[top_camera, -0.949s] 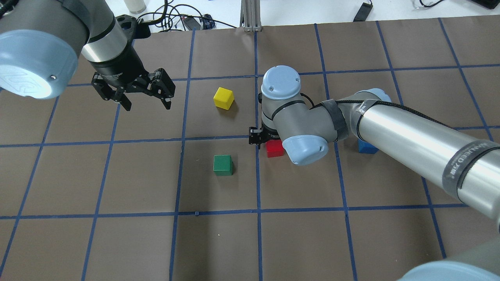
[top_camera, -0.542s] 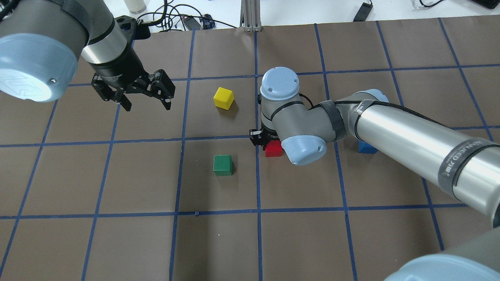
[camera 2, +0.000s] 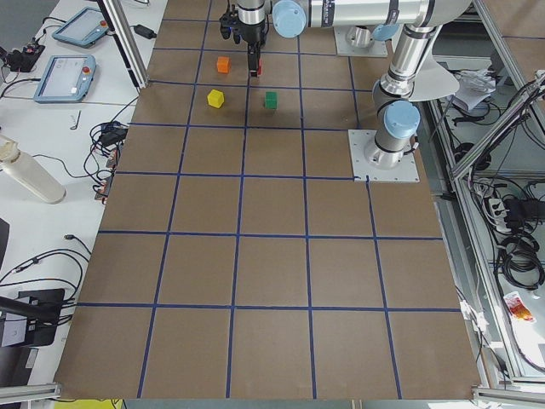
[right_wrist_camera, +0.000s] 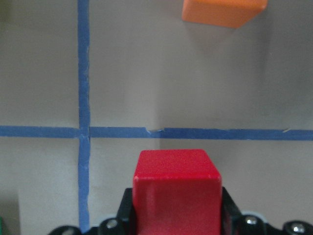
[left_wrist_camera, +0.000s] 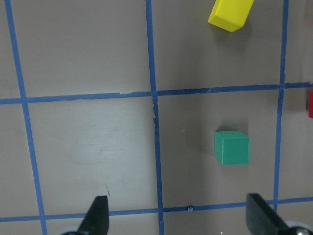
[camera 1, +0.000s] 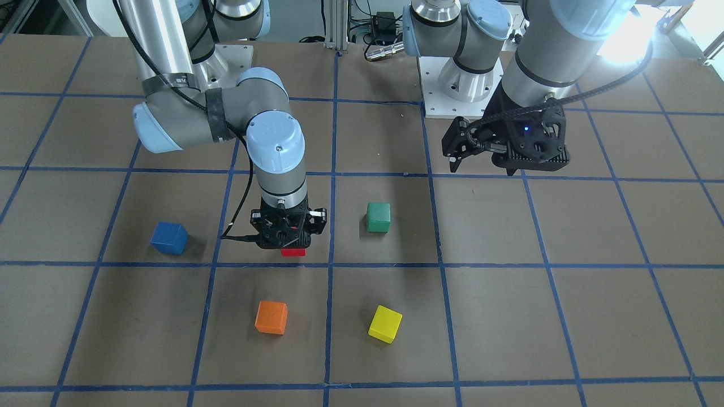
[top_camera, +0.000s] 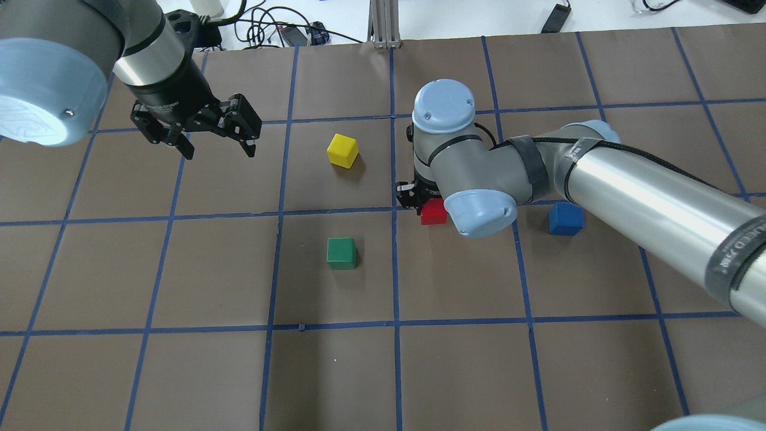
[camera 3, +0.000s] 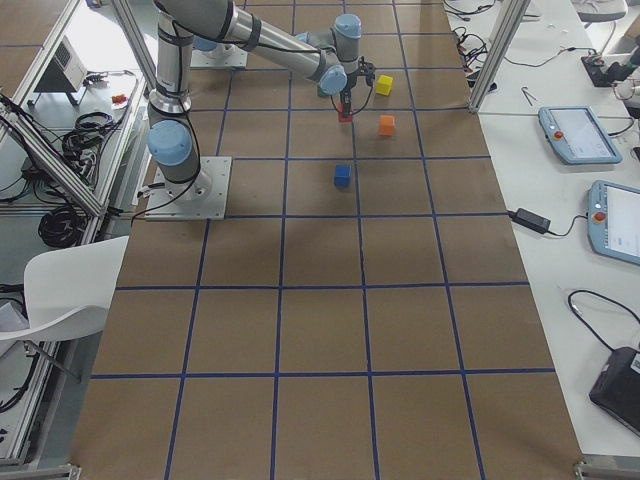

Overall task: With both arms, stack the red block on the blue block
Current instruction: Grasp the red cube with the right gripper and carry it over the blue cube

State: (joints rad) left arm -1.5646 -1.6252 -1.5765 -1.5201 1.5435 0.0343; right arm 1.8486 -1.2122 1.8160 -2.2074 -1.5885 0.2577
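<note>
My right gripper (camera 1: 287, 236) is shut on the red block (camera 1: 293, 252) and holds it a little above the brown table. In the overhead view the red block (top_camera: 433, 214) shows just below the right wrist. In the right wrist view it (right_wrist_camera: 176, 188) sits between the jaws. The blue block (top_camera: 565, 218) rests on the table to the right of the red block, about one block's width past the wrist; it also shows in the front view (camera 1: 169, 238). My left gripper (top_camera: 220, 148) is open and empty, high over the table's far left.
A green block (top_camera: 342, 253) lies left of the red block, a yellow block (top_camera: 342, 150) beyond it. An orange block (camera 1: 271, 317) lies past the red block, hidden under the right arm in the overhead view. Blue tape lines grid the table (top_camera: 455, 371).
My right gripper has moved up and to the right with the red block, toward the blue block. My left arm has drawn back slightly, up and to the left, still open.
</note>
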